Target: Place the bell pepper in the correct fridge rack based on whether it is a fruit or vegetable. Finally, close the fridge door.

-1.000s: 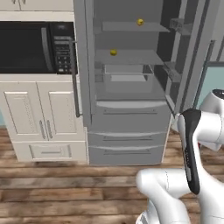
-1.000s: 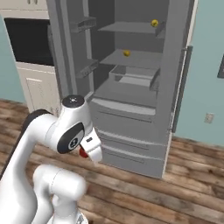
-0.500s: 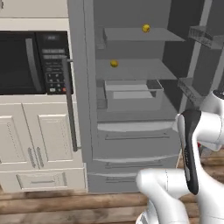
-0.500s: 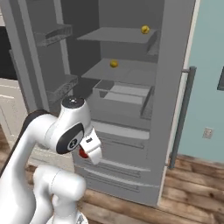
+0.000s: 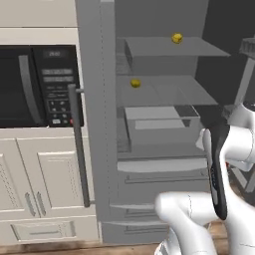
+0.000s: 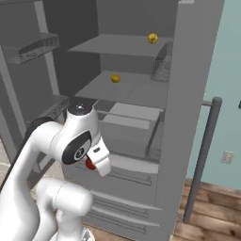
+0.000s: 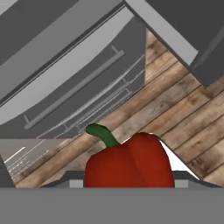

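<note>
The bell pepper [image 7: 129, 162], glossy red with a green stem, sits at the bottom of the hand view, held between the fingers. In the right base view a small patch of the bell pepper [image 6: 88, 163] peeks out under the white hand, where my gripper [image 6: 92, 164] is shut on it. The hand hangs low, in front of the open fridge [image 6: 136, 94] at about the height of its clear drawer [image 6: 129, 120]. The upper rack [image 5: 169, 47] and the lower rack [image 5: 164, 92] each carry one small yellow item [image 5: 177, 38] [image 5: 135, 83].
The fridge door [image 6: 28, 47] with its bins stands open to the left of the arm in the right base view. An open door with a tall handle [image 6: 202, 160] is on the right. A microwave [image 5: 30, 84] over white cabinets [image 5: 40, 184] flanks the fridge. Freezer drawers [image 7: 74, 83] and wooden floor [image 7: 183, 118] lie below the hand.
The whole picture has grown and shifted: the base has driven closer to the fridge. The gripper keeps the bell pepper in the same low pose.
</note>
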